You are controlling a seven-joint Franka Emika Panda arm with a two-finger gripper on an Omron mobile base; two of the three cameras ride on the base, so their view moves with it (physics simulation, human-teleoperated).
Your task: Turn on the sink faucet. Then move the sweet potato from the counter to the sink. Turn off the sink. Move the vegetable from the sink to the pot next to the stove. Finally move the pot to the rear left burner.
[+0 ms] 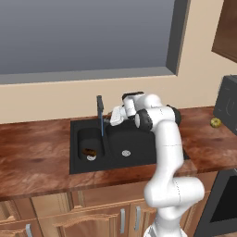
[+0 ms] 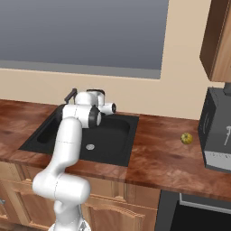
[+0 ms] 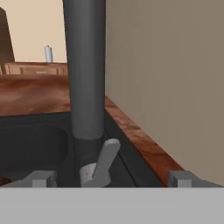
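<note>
The sweet potato (image 1: 89, 152) is seen in the left sink (image 1: 139, 157) basin under running water. The hand (image 3: 111, 177) is held wide before the faucet lever (image 3: 105, 162); the turning-off step is judged next.

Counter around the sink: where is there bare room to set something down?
The counter left of the sink is bare. Another free patch lies between the sink and the yellow-green fruit. Crowded: the faucet, where the open gripper hovers.
</note>
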